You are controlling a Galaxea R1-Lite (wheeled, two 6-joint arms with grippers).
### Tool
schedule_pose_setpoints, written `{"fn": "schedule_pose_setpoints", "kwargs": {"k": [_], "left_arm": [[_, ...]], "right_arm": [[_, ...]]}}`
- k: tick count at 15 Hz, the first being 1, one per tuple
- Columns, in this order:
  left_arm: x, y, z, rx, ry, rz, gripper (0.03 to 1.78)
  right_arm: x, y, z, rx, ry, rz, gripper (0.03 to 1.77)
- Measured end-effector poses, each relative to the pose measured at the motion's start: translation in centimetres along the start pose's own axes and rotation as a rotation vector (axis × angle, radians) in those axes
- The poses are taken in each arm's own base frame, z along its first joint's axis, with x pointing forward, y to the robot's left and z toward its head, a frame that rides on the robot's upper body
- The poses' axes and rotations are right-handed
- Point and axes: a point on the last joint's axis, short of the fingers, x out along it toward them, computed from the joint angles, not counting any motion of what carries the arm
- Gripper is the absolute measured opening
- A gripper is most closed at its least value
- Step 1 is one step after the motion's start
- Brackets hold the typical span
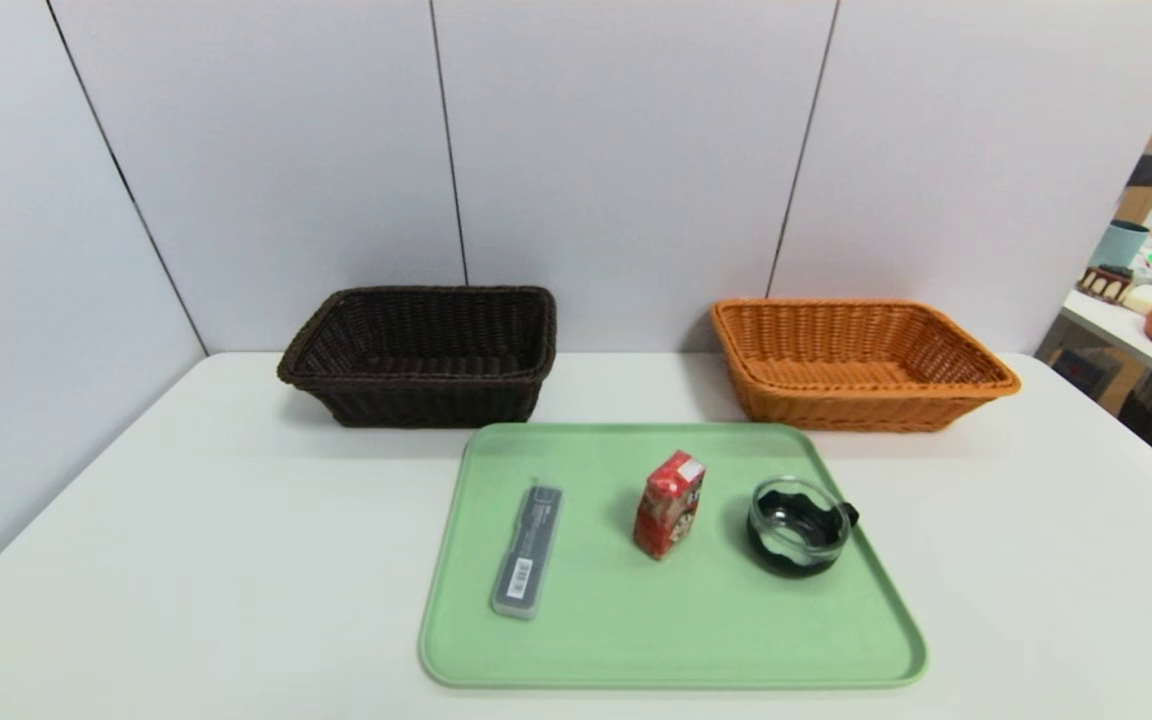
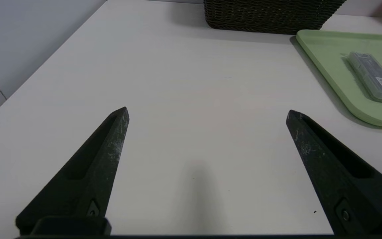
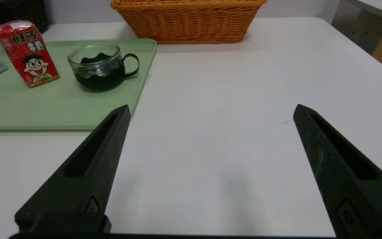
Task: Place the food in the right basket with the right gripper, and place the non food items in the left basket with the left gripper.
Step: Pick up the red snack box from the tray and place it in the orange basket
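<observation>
We face a white bench (image 1: 186,520) with a green tray (image 1: 676,640) in the near middle. On the tray, left to right and apart from each other, lie a flat grey case (image 1: 528,563), an upright red milk carton (image 1: 669,503) and a glass cup (image 1: 799,525) with a dark lower half. At the far edge stand two empty baskets, the dark basket (image 1: 423,352) on the left and the orange basket (image 1: 856,362) on the right, ready for sorting. Our left end effector (image 2: 207,114) and right end effector (image 3: 211,111) both hover released over bare bench, either side of the tray, grasping nothing. Nothing seems sorted yet.
</observation>
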Motion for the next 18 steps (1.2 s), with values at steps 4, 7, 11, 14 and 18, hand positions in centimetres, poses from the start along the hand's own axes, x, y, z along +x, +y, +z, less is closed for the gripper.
{"fn": "schedule_pose_setpoints", "kwargs": {"k": [4,7,11,14,18], "left_arm": [[0.0,0.0,0.0,0.002,-0.001,0.002,1.69],[-0.4,-0.1,1.1,0.036,-0.024,-0.018,1.69],[-2.3,-0.8,7.0,0.06,-0.068,-0.105,1.69],[-2.0,-1.4,13.1,0.086,-0.072,-0.158,1.69],[1.5,-2.2,20.6,0.13,-0.055,-0.196,1.69]], "right_arm": [[0.0,0.0,-0.1,-0.003,0.01,-0.004,1.7],[-0.5,0.0,0.9,-0.016,0.007,0.001,1.7],[-3.0,0.3,7.9,-0.033,-0.003,0.059,1.7],[-3.2,0.6,15.3,-0.043,-0.025,0.126,1.7],[0.0,1.1,24.6,-0.066,-0.063,0.243,1.7]]}}
